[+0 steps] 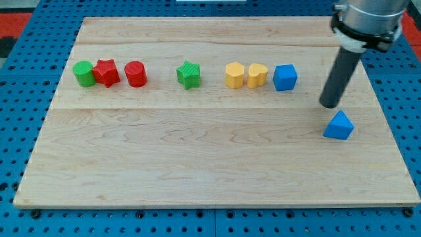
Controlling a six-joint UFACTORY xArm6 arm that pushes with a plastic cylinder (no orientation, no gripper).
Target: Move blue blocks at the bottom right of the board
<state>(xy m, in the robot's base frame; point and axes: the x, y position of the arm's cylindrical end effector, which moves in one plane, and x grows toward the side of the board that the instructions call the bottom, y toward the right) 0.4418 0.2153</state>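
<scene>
A blue cube (285, 77) sits in the upper right part of the wooden board (197, 164), at the right end of a row of blocks. A blue triangular block (339, 126) lies lower, near the board's right edge. My tip (329, 104) is just above and slightly left of the blue triangular block, with a small gap to it, and to the right of and below the blue cube.
The row runs leftward from the blue cube: a yellow heart-like block (257, 75), a yellow hexagonal block (235, 75), a green star (189, 74), a red cylinder (135, 74), a red star (106, 72), a green cylinder (83, 73). A blue pegboard (408, 99) surrounds the board.
</scene>
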